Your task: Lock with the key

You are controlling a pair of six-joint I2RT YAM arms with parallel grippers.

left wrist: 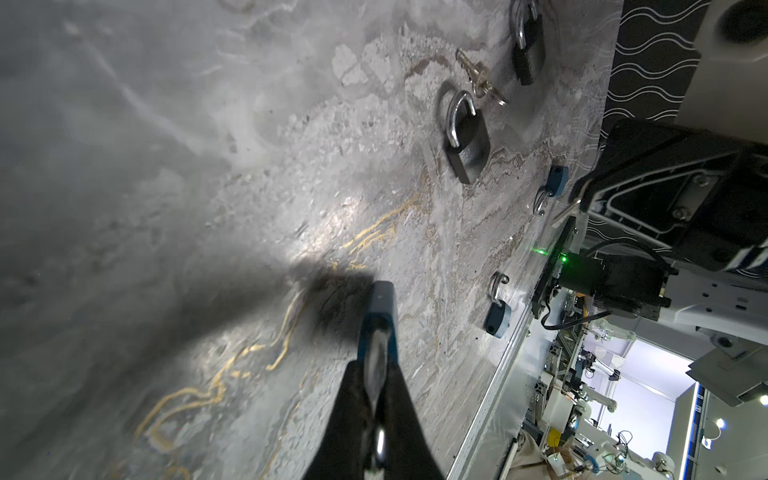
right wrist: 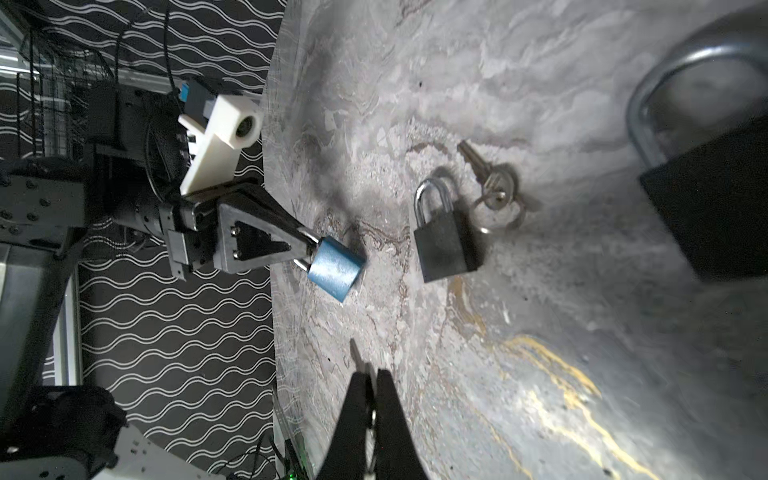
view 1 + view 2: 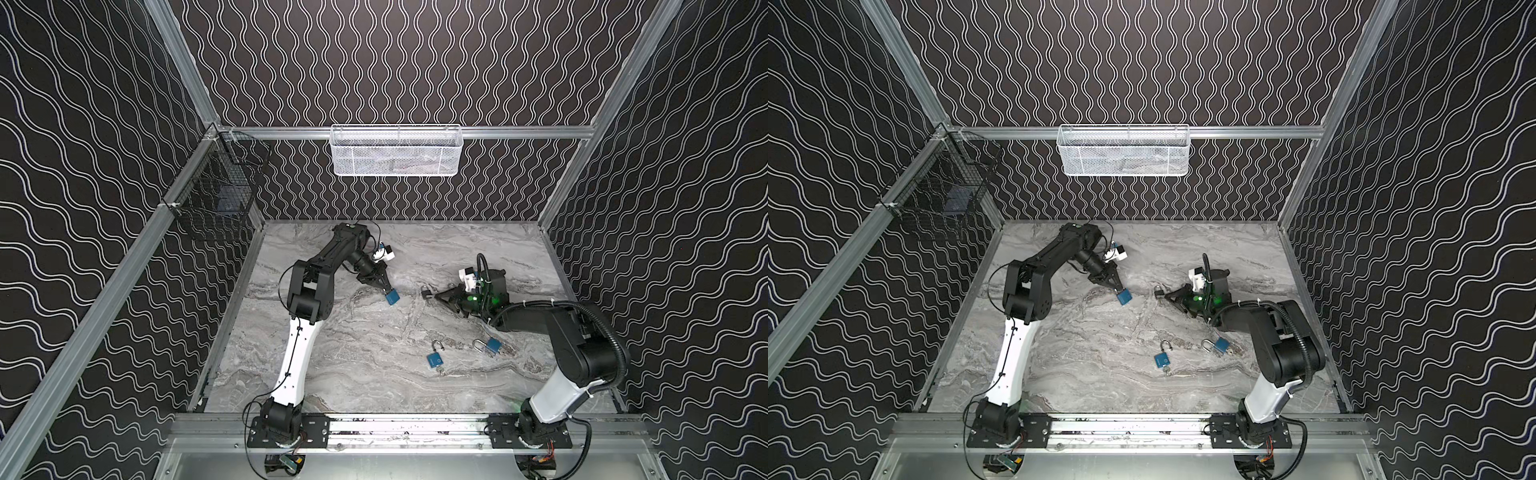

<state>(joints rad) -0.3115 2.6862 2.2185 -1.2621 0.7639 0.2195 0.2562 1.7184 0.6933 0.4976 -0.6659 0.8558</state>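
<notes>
Over the desk point(image 3: 345, 374), the left tool point(image 3: 387, 289) pinches the blue padlock point(image 3: 392, 297) by its shackle point(image 2: 300, 262); the right tool point(image 3: 436, 296), nearby, clamps the key point(image 2: 356, 352). Misaligned insertion could twist the key or swing the padlock.

Readable text: none in any view;
Blue metal padlock with open steel shackle, lying flat point(image 3: 435, 360): pale mark on its face, too small to read;
Dark grey square padlock with steel shackle point(image 2: 446, 245): no lettering legible on its face
</notes>
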